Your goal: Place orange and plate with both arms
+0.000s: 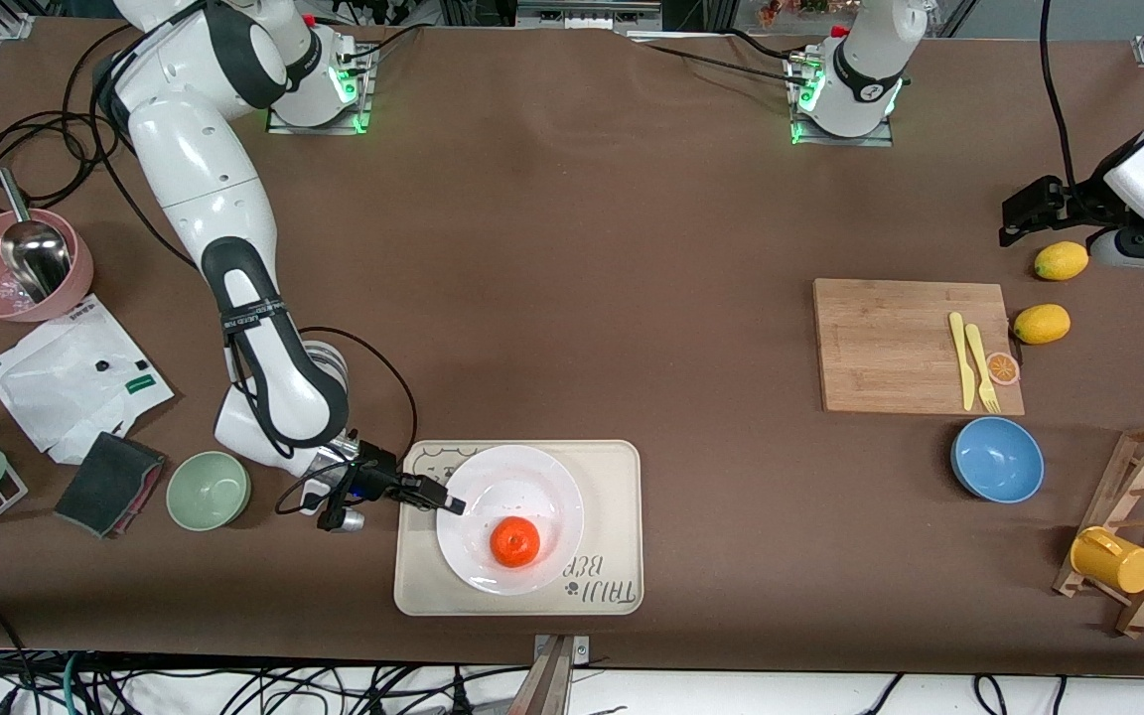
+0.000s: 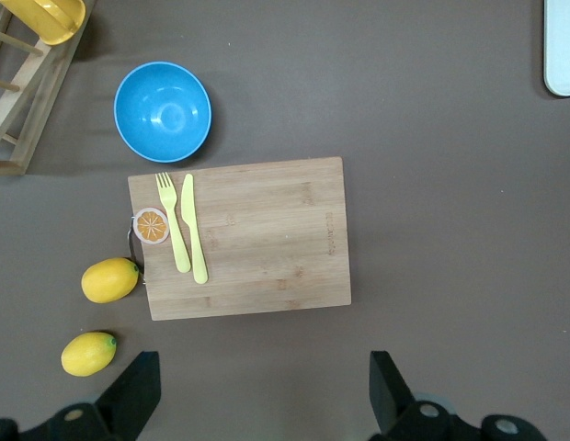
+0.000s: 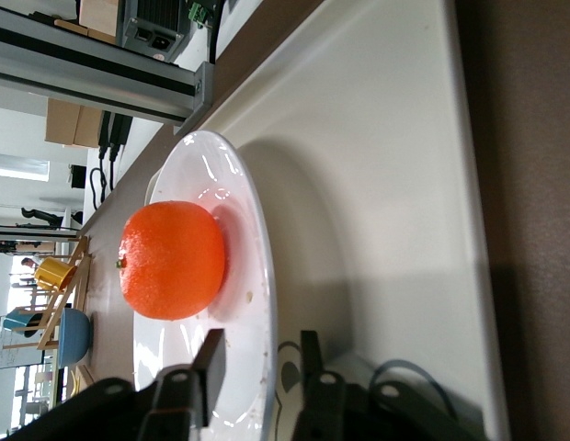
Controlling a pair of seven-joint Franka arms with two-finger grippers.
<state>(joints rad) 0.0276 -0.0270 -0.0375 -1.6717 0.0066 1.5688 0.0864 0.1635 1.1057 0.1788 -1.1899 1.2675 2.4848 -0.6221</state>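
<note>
The orange [image 1: 514, 542] lies on the white plate [image 1: 532, 487], which rests on the cream tray [image 1: 612, 497] near the table's front edge. My right gripper [image 1: 453, 504] is at the plate's rim on the side toward the right arm's end. In the right wrist view its fingers [image 3: 211, 354] straddle the rim of the plate [image 3: 234, 202], one above and one below, with gaps, so the gripper [image 3: 260, 349] is open. The orange [image 3: 172, 260] sits just past the fingertips. My left gripper [image 1: 1024, 214] hangs wide open and empty [image 2: 264, 390] over bare table beside a lemon.
A wooden cutting board [image 1: 890, 343] holds a yellow fork and knife [image 1: 969, 362] and an orange slice [image 1: 1003, 368]. Two lemons [image 1: 1061, 260] [image 1: 1042, 324], a blue bowl [image 1: 997, 459] and a rack with a yellow cup [image 1: 1113, 559] are nearby. A green bowl [image 1: 208, 490] stands beside the right wrist.
</note>
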